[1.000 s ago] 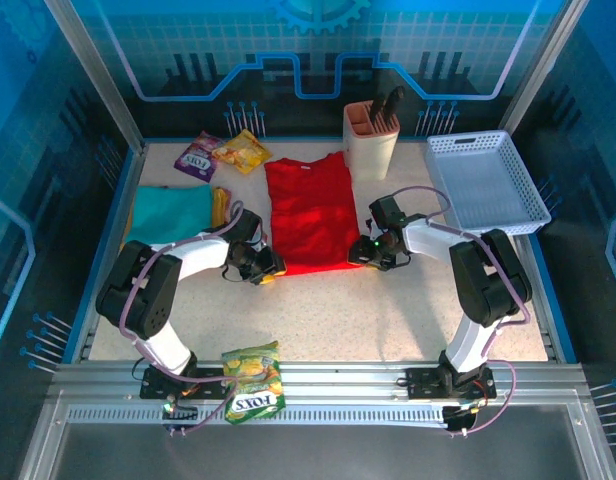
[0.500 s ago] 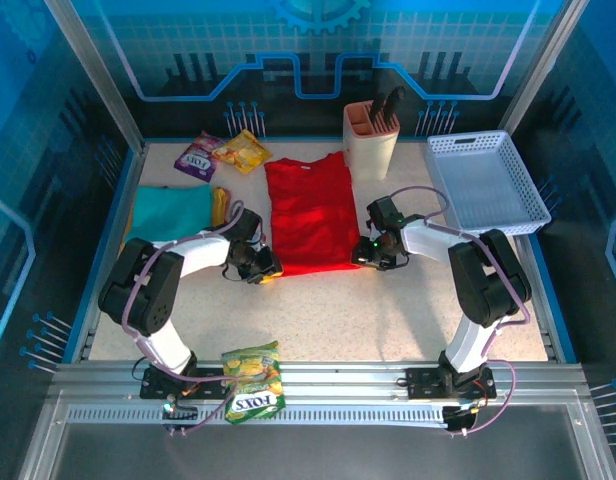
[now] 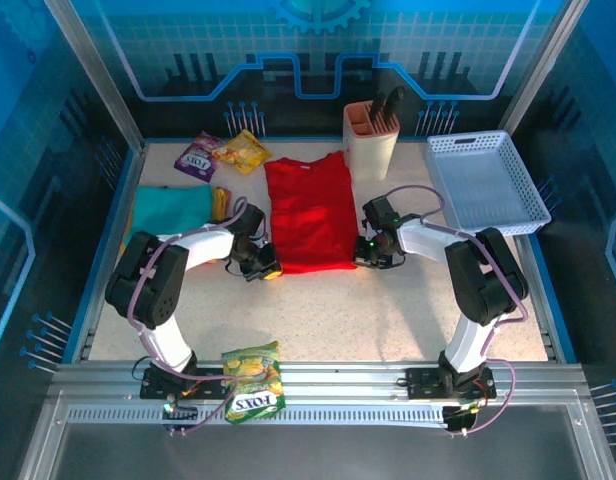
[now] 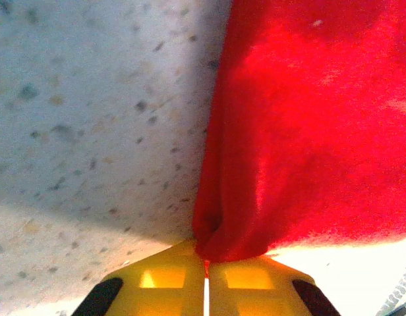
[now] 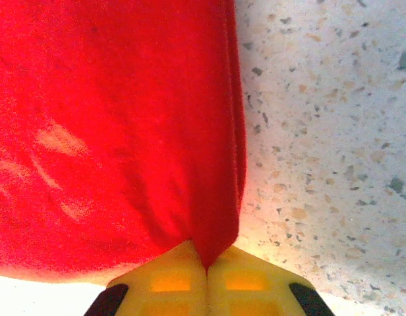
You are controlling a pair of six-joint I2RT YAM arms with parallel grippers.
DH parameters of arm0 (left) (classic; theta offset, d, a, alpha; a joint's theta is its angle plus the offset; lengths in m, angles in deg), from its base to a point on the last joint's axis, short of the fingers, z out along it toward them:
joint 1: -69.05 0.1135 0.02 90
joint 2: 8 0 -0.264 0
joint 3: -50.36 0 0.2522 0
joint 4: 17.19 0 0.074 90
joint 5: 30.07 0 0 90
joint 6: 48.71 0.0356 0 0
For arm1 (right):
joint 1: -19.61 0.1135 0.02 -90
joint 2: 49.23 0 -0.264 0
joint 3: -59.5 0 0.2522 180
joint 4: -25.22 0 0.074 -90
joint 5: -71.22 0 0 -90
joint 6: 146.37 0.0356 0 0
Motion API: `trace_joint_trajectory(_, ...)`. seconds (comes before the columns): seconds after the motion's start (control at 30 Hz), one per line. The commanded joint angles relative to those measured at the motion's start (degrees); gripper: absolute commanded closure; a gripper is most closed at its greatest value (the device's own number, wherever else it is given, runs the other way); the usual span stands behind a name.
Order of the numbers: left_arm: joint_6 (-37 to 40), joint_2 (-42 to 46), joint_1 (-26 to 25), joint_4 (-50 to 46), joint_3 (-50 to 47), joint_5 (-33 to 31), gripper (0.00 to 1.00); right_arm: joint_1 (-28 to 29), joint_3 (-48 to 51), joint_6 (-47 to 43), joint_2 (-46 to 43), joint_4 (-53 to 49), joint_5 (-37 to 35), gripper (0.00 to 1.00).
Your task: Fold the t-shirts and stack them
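Note:
A bright red t-shirt lies flat in the middle of the table, folded into a long strip with its collar to the back. My left gripper is shut on its near left corner, and the cloth bunches between the yellow fingers. At the near right corner my right gripper is shut on the red cloth, pinched between its yellow fingers. A folded teal t-shirt lies at the left, with an orange-yellow one showing at its right edge.
A knife block stands just behind the red shirt's right side. A white basket sits at the back right. Snack packets lie at the back left and on the front rail.
Both grippers have closed on the red shirt's near corners and shifted slightly toward the back. The hem now bunches between the fingers.

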Motion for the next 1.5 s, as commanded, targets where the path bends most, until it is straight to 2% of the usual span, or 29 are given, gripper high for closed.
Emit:
trace_joint_trajectory(0.0,1.62,-2.49,-0.46,3.79,1.63,-0.39,0.97,0.86,-1.2,-0.32,1.36,-1.8,-0.79,1.0)
trace_joint_trajectory(0.03,1.78,-2.35,-0.49,3.47,1.71,-0.11,1.0,0.86,-1.1,-0.35,1.14,-1.77,-0.78,1.0)
trace_joint_trajectory(0.3,3.12,2.36,-1.14,-0.66,-0.9,-0.61,1.0,0.86,0.77,0.09,-1.85,-1.96,0.46,1.0)
trace_joint_trajectory(0.6,3.24,13.49,-3.43,-5.19,-7.8,0.14,1.0,3.08,6.74,1.67,-11.17,-5.51,0.25,1.0)
trace_joint_trajectory(1.03,-9.92,36.06,-14.67,-10.83,-18.77,-2.65,1.0,10.77,17.87,9.94,-31.88,-13.43,-3.75,1.0)
trace_joint_trajectory(1.2,-13.77,42.53,-19.81,-16.13,-16.93,-3.86,1.0,12.11,16.9,11.99,-39.43,-20.0,-5.68,1.0)
trace_joint_trajectory(1.47,-13.93,45.04,-20.46,-23.3,-8.74,-6.36,1.0,12.46,10.79,13.72,-42.52,-24.33,-5.31,1.0)
